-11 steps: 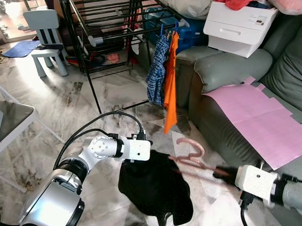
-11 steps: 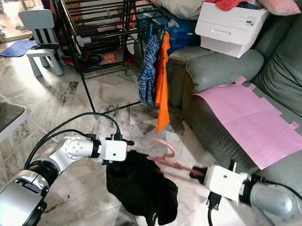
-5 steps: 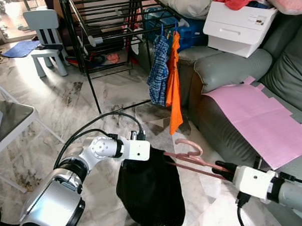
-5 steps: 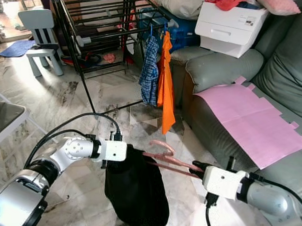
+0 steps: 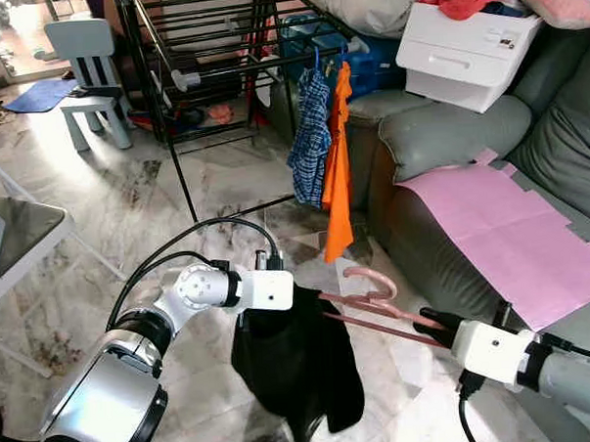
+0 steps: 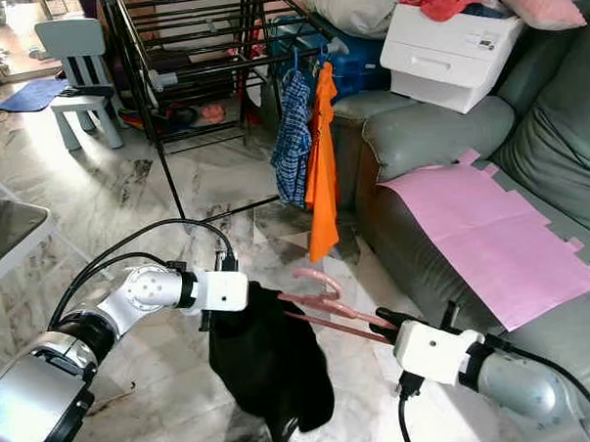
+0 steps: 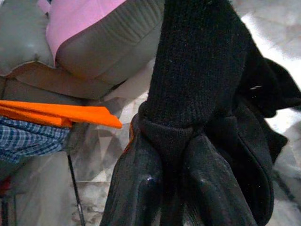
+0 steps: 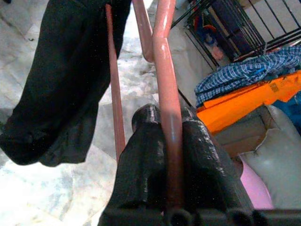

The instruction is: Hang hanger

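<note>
Right pincer (image 6: 386,322) clamped on pink hanger (image 6: 323,300) arm, held low over floor. Left pincer (image 7: 171,155) pinching black garment (image 5: 301,363), limp, sagging. Hanger stiff, light; you keep grip away from hook.

Two silver metal arms with rounded, black-ringed joints; a white boxy wrist block on each, left wrist block (image 5: 272,290), right wrist block (image 5: 491,350); black cables (image 5: 193,235) looping over the left arm; long, glossy black fingers (image 8: 146,179)
</note>
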Robot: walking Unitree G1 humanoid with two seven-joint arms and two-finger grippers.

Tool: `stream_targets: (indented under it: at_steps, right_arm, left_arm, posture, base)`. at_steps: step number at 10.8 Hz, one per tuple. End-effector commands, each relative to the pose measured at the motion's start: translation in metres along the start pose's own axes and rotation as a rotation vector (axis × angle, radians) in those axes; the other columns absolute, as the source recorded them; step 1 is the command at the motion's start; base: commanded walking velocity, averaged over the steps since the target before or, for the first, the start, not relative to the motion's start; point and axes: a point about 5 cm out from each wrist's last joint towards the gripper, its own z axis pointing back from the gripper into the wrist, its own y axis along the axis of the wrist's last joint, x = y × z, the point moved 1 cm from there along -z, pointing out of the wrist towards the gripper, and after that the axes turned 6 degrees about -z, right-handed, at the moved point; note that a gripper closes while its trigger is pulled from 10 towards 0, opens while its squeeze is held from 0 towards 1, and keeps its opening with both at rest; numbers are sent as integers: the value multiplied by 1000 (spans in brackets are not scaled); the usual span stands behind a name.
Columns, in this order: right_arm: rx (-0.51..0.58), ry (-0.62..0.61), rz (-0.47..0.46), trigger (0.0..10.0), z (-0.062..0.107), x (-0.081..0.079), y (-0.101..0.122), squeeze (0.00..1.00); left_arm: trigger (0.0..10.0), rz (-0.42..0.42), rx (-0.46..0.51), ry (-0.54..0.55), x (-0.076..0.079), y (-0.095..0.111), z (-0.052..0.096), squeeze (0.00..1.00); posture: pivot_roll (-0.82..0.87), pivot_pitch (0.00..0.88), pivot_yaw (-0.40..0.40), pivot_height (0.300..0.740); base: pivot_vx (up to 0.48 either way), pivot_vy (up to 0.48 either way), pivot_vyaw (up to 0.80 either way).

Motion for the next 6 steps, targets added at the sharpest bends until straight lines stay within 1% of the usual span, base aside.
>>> stream_targets:
  at_steps: [1,5,6]
  right_arm:
    - [56,-27,23,10000,-6,4,9,0]
    - [67,-46,14,10000,-16,1,8,0]
    - [68,-41,0,10000,-17,0,8,843]
  left_arm:
    - [0,-4,54,18,-7,11,-5,0]
    - [0,23,139,24,-11,24,-10,0]
    - [0,24,142,18,-9,24,-10,0]
  posture:
    - [-1,0,-7,740]
    - [-1,0,-8,740]
    - [0,0,-8,740]
  base:
    - [0,0,0]
    - [0,0,0]
    - [0,0,0]
